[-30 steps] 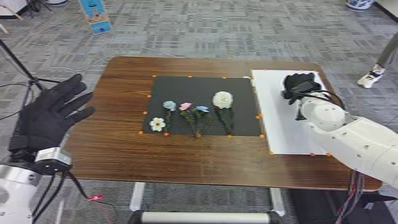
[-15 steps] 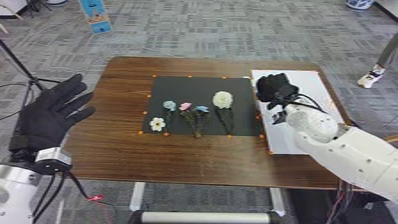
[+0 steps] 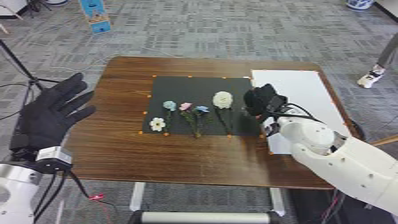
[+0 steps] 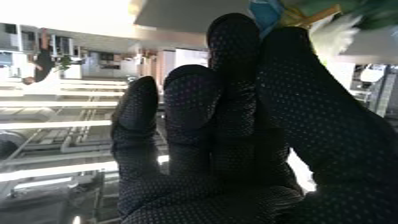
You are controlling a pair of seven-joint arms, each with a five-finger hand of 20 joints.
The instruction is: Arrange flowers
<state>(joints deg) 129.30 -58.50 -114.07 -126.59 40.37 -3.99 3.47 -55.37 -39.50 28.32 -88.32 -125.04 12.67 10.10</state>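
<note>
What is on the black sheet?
Two white flowers, two blue flowers and one pink flower. The right hand covers part of the sheet; anything beneath is hidden.

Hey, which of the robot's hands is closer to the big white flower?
The right hand: it's just right of the big white flower, by the right edge of the black mat. The left hand is farther, out by the left edge of the table.

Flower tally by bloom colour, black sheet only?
White: 2 (large bloom, small bloom)
Blue: 2 (pale bloom, deeper bloom)
Pink: 1 (pink bloom)
Total visible: 5
</note>
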